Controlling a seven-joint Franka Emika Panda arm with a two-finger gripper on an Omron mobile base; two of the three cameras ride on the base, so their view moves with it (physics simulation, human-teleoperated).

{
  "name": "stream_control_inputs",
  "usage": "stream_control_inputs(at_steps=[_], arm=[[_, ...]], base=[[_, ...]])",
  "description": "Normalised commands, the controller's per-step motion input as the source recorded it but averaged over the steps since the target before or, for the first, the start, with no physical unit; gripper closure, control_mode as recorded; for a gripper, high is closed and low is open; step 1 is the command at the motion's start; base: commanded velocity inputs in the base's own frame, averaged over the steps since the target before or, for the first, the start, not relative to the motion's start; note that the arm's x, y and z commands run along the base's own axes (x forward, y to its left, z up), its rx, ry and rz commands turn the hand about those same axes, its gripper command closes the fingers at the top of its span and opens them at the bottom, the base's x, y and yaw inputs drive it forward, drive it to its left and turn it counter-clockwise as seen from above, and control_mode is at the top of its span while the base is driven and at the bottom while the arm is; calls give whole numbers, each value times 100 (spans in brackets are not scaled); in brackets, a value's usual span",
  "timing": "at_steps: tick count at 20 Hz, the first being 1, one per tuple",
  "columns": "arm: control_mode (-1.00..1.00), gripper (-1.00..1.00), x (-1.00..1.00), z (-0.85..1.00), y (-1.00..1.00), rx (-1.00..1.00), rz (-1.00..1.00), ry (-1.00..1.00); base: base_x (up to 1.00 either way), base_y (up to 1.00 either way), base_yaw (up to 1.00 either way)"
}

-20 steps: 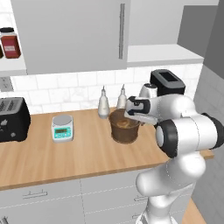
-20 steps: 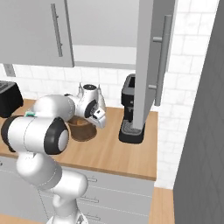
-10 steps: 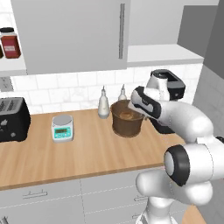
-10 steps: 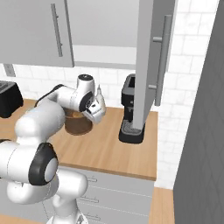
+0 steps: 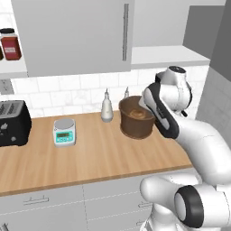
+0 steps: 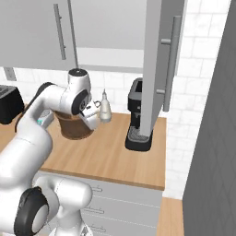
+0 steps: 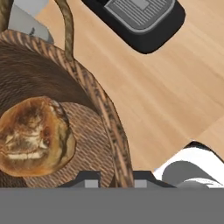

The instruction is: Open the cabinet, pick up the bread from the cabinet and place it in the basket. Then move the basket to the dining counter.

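Claw astride the basket rim, tips cut off, grip unclear, bread inside

Golden-brown, dark-mottled bread in dark brown woven basket; counter seemingly light wood.

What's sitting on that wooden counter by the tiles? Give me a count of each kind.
Toaster: 1
Kitchen scale: 1
Bottles: 2
Coffee machine: 1
Total: 5
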Motion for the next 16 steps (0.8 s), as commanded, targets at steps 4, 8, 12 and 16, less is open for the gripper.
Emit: stream_control_inputs(at_steps=[4, 8, 12, 16], arm=[[-100, 100, -81, 52, -1, 0, -14, 0], [-100, 100, -77, 4, -11, 2, -9, -3], [-100, 100, -66, 7, -14, 3, -1, -5], [-100, 100, -50, 14, -22, -2, 0, -4]], base=[[0, 0, 0], [0, 0, 0], [0, 0, 0], [0, 0, 0]])
